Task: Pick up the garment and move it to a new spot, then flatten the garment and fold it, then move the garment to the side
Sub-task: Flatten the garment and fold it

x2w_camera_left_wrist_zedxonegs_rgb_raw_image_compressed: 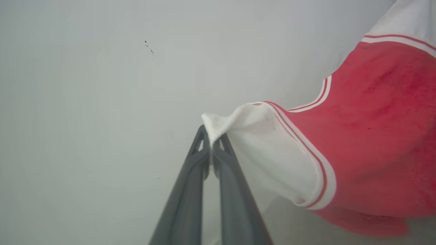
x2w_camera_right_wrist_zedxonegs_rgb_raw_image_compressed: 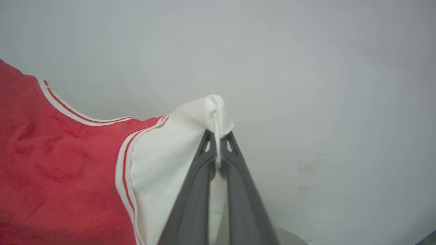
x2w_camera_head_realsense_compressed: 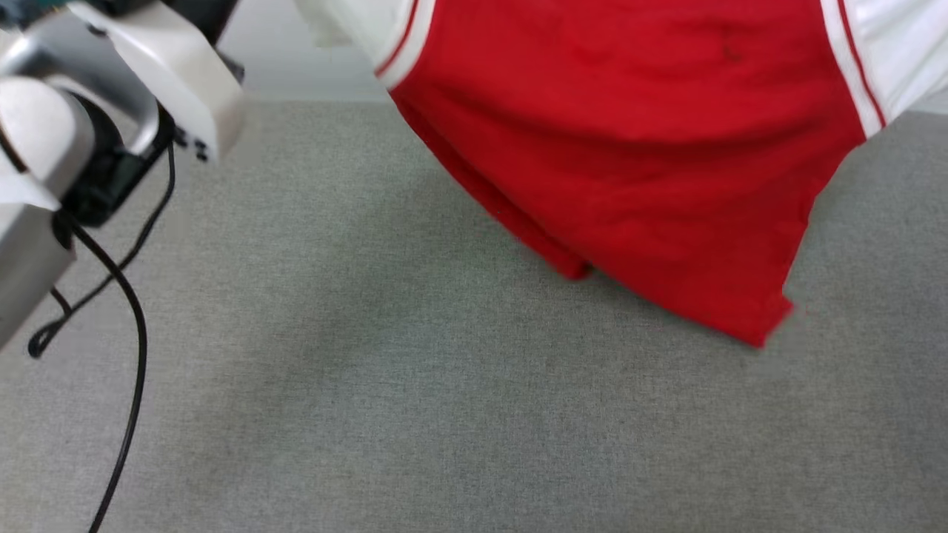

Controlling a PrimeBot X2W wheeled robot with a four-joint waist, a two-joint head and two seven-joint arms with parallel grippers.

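Head view, one garment aloft, two white sleeves

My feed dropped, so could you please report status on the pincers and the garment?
Left pincer shut on one white sleeve. Right pincer shut on the other. Garment hangs between them. Black cable at left.

It looked like a plain robot lab or test room. A wide grey woven surface lay spread out; whether counter or floor was unclear. Beyond the surface's far edge stood a blank pale wall with a few tiny dark specks. Over the surface's left side hung a pale robot arm trailing a loose black cable.
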